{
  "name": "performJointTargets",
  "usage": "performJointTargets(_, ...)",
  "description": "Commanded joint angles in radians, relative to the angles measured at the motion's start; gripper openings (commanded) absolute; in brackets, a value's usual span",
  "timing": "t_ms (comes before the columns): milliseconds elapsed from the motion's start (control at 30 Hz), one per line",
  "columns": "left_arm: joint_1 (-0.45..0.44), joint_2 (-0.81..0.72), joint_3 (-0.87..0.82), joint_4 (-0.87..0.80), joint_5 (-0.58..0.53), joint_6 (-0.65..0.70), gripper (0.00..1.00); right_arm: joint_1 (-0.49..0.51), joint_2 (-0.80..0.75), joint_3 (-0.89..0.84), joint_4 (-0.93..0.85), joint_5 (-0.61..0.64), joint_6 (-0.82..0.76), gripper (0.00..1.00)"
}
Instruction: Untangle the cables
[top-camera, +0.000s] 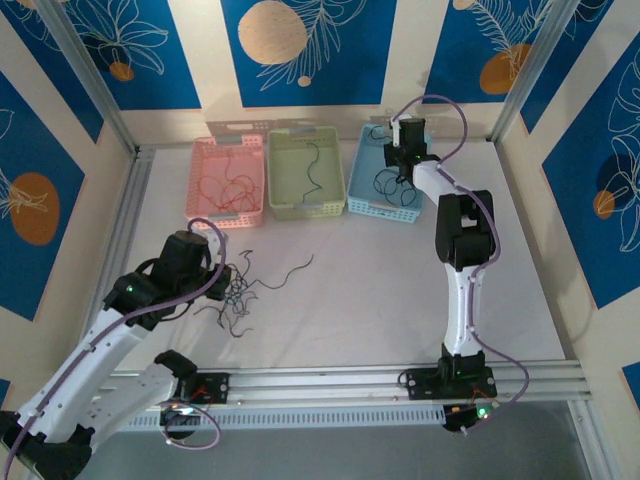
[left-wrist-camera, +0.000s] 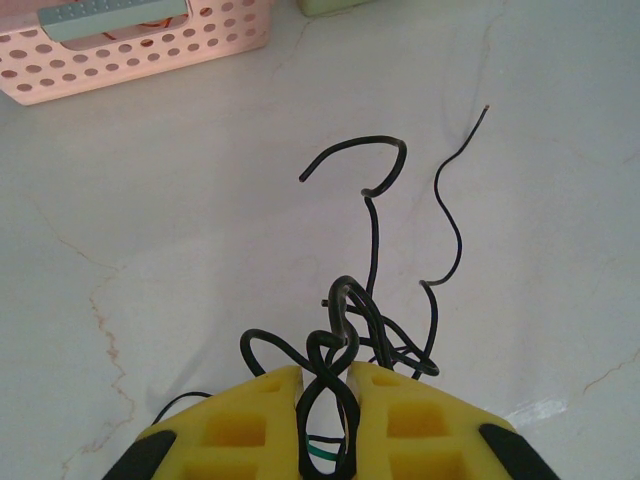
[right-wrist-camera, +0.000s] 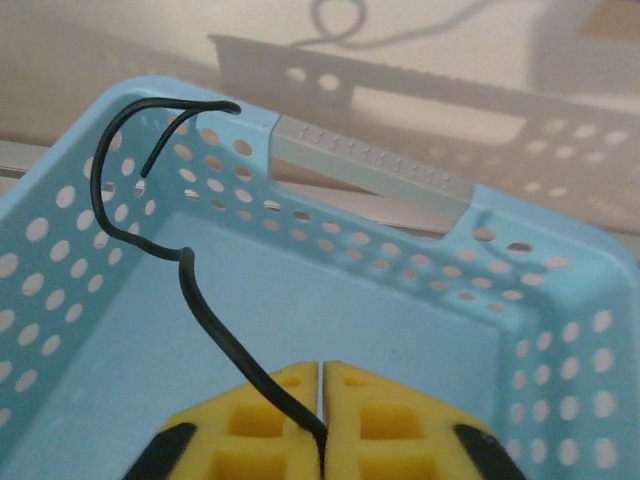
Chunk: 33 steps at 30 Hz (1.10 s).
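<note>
**Left gripper**: the yellow fingers are drawn nearly together, pinching black strands of the clump of cables. The clump hangs above the white table just ahead of the arm (a green strand shows low between the fingers). Two loose black ends curl away toward the pink basket.

**Right gripper**: the fingers are pressed together on a single black cable, above the blue basket. The cable's upper part arches near the basket's left wall.

**From above:** the green basket stands between the pink and blue ones, and strands lie in all three.
</note>
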Motion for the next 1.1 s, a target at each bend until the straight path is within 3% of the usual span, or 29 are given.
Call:
performJointTargets(0, 0.011, -0.01, -0.007, 0.015, 0.006, 0.021, 0.0, 0.006, 0.048, 0.067, -0.125, 0.011, 0.044, 0.21)
performJointTargets(200, 0.011, -0.014, -0.007, 0.015, 0.005, 0.021, 0.0, 0.004, 0.032, 0.125, -0.211, 0.009, 0.088, 0.4)
performJointTargets(400, 0.009, -0.019, -0.006, 0.015, 0.004, 0.02, 0.0, 0.004, -0.088, 0.086, -0.216, -0.005, 0.112, 0.5)
performJointTargets(633, 0.011, -0.02, -0.004, 0.014, 0.002, 0.021, 0.0, 0.015, -0.304, -0.031, -0.181, -0.042, 0.153, 0.55)
performJointTargets(833, 0.012, -0.036, 0.003, 0.016, 0.017, 0.022, 0.0, 0.073, -0.64, -0.359, -0.068, -0.239, 0.244, 0.48)
performJointTargets(1067, 0.01, -0.026, 0.02, 0.041, 0.13, 0.005, 0.0, 0.357, -1.004, -0.832, 0.019, -0.476, 0.268, 0.47)
